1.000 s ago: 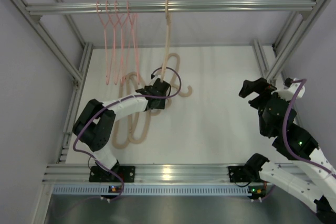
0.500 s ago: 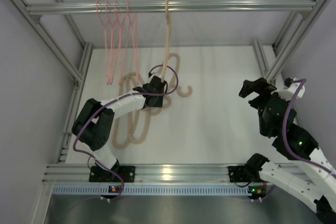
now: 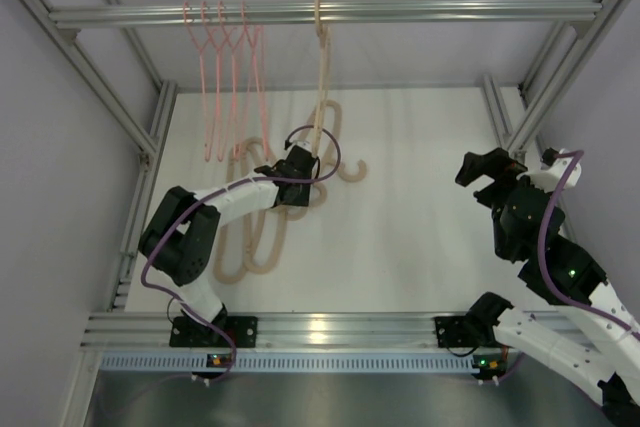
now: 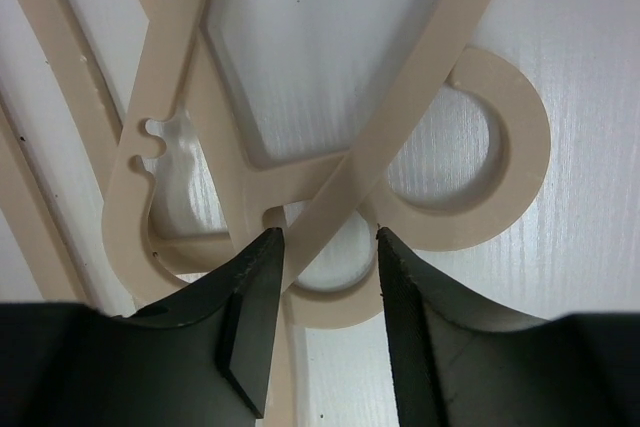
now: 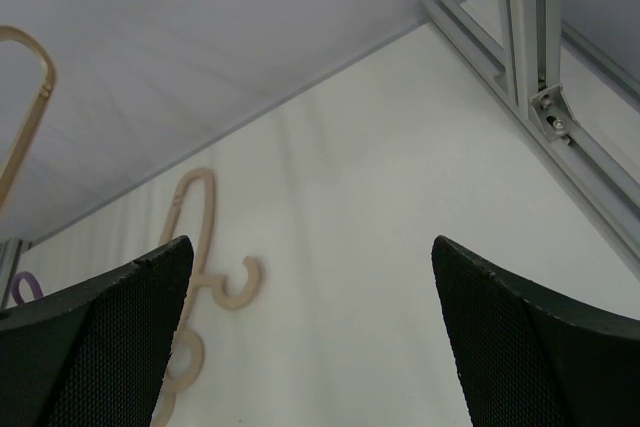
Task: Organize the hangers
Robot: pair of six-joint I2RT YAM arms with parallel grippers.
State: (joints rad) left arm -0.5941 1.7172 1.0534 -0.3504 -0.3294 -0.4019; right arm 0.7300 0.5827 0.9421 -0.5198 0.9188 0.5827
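Quick rundown from overhead: looks like four pink hangers (image 3: 207, 107) hooked on the rail (image 3: 450, 11) up at the back left, bunched close together. Just right of them, one beige hanger (image 3: 320, 67) hooked on the same rail, dangling straight down. Rest of the beige hangers (image 3: 350, 176) lying in a tangled heap on the white counter (image 3: 420, 247), left of centre, loops and hooks crossing over each other.

Left end effector (image 3: 302, 169) stretched out over the top end of that heap, right by the bottom of the dangling beige one. Wrist view is way clearer: both black fingers (image 4: 250, 327) spread apart, tips straddling one flat diagonal hanger arm (image 4: 420, 77) right where it crosses another piece and a round hook. Not pinched on it, a sliver of gap visible on the right side, left tip very close to the edge. Can't tell whether that tip actually touches. Can't say either which hanger in the heap that arm belongs to, too many overlaps.

Right end effector (image 5: 312, 239) parked over at the right side, well apart from every hanger, jaws wide open with nothing between them. From its camera, just bare counter below, a couple of beige hooks far off to the left, and an aluminium frame post (image 5: 525, 37) in the corner.
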